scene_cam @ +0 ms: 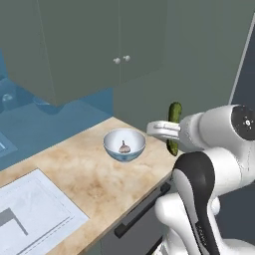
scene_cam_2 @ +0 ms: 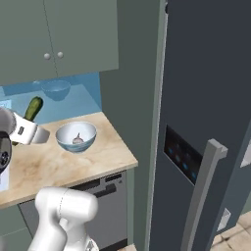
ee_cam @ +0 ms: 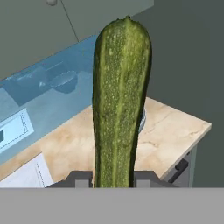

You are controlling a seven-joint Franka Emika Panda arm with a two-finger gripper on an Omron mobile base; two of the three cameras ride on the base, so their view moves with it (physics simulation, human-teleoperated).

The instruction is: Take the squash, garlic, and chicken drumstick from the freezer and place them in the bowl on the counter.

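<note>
Beside the bowl [scene_cam: 124,144] on the counter [scene_cam: 89,174], the pincer [scene_cam: 172,134] clamps the squash [scene_cam: 174,127] upright; carry it over the rim, above the garlic [scene_cam: 124,147], then release low.

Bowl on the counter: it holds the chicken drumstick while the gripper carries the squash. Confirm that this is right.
Not quite. The bowl on the counter holds the garlic, a pinkish-white bulb, not the drumstick, as the left base view shows. The gripper does carry the squash.
</note>
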